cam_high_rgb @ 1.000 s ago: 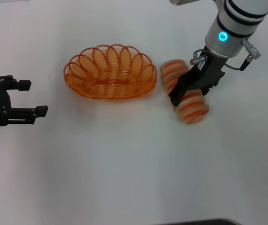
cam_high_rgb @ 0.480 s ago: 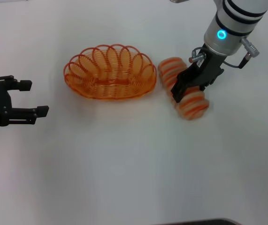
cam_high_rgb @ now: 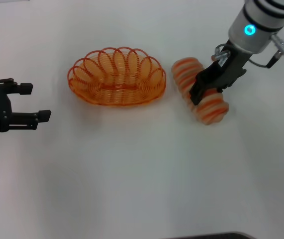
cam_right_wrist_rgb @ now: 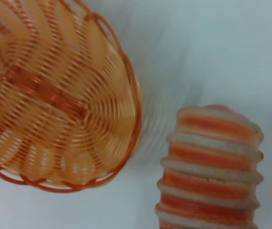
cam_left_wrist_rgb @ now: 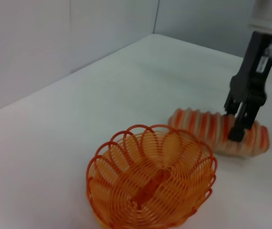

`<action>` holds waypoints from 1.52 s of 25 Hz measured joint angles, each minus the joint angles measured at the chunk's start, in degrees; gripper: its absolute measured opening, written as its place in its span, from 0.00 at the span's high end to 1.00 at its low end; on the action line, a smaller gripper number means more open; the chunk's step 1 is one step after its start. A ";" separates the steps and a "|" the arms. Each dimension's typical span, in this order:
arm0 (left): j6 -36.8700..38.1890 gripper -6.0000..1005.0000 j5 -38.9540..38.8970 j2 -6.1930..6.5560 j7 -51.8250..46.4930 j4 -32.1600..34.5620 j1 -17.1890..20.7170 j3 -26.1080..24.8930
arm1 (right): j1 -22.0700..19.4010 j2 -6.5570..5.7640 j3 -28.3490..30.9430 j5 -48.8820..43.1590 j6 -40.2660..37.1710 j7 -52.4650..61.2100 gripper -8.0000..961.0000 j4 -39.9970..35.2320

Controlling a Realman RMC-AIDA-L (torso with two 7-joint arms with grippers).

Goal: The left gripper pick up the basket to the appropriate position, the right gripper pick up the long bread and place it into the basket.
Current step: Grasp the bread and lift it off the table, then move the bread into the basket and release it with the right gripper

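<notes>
Right gripper clamped down across the middle of the long bread, fingers squeezing it from both sides. Bread lying at an angle on the white table, one end pointing toward the basket, the other sticking out nearer and to the right. Can't tell for sure whether the loaf is off the table or touching it. From the left wrist view, same story: black claw pinching the striped loaf somewhere around the middle, with the basket sitting closer to that camera. Right wrist view just shows the far end of the bread with the basket rim just beside it, a small gap between them.

Basket sitting upright on the table, nothing inside, left of the bread and not touching it.

Left gripper way over at the left edge, well apart from the basket, fingers spread wide and holding nothing, prongs aimed toward the right.
</notes>
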 joint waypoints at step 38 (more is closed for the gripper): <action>-1.40 0.16 -2.46 -0.04 -0.83 -2.18 -0.44 -3.76 | 6.87 1.05 -0.60 3.85 -5.85 -44.24 0.61 -12.43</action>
